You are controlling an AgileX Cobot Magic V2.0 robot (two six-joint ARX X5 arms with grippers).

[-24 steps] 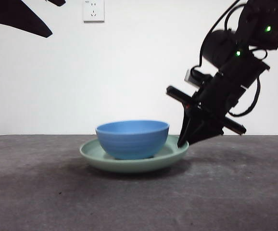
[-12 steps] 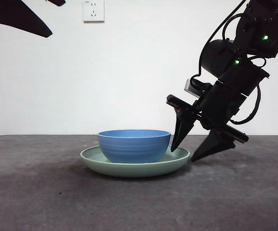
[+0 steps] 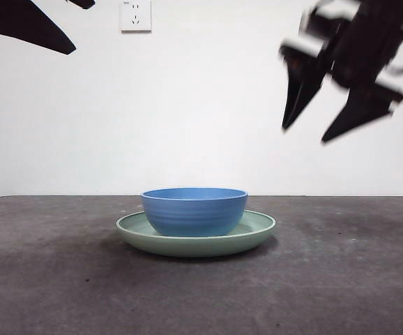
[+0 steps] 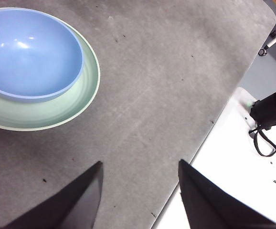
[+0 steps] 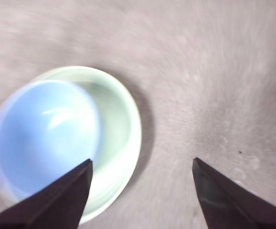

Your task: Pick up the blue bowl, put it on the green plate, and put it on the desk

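Blue bowl (image 3: 194,210) sitting inside green plate (image 3: 254,231) on tabletop (image 3: 341,279), so right tool (image 3: 330,105) high up at right, open and empty; left tool (image 4: 139,191) open too, waiting.

The right tool (image 3: 327,105) at the front view's upper right is smeared by motion, its arm cut off by the top edge. The right wrist view is blurred too, the blue bowl (image 5: 45,136) soft-edged. The blue bowl (image 4: 30,52) is clipped at the left wrist view's upper left.

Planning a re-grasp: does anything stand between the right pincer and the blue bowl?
Nothing visible does. The right pincer hangs open above the desk, beside the blue bowl sitting on the green plate.
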